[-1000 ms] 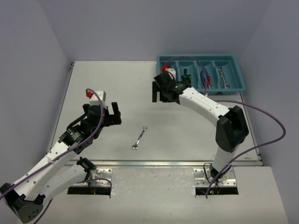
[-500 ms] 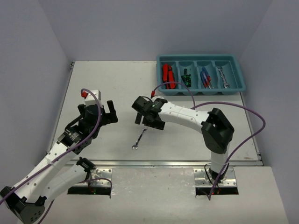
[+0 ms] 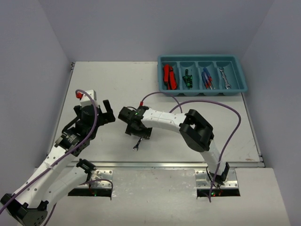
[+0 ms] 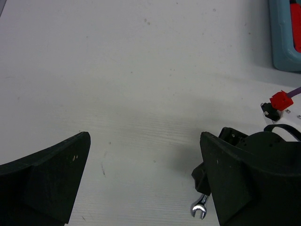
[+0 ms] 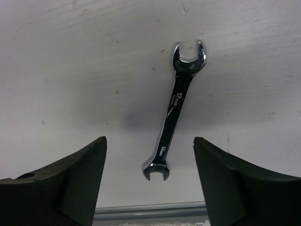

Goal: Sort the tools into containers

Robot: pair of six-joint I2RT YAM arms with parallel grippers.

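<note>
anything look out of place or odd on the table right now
One silver wrench lies loose on the table, outside the teal tray where the other tools sit in their compartments. The right gripper is over it, fingers open on either side, not gripping. Nothing looks spilled or damaged.

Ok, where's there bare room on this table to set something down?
The table is bare at the far left, between the tray and the left edge. The near middle is crowded: the right gripper hangs open over the wrench, with the left gripper beside it.
</note>
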